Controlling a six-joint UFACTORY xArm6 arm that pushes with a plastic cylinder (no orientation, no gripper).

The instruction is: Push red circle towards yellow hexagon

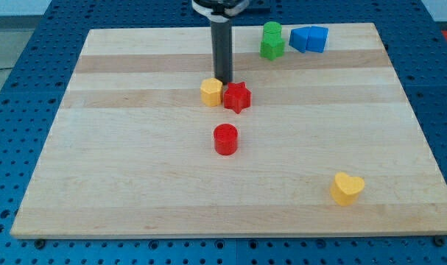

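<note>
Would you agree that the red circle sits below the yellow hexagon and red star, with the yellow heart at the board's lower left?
Not quite: the camera view shows the yellow heart at the board's lower right, not lower left. The rest holds: the red circle sits below the yellow hexagon and red star, and my tip is just above those two.

Rod (222, 44): upper end cut off at view's top; my tip (222, 81) mostly in view, only its left edge hidden behind yellow hexagon (211, 92).
</note>
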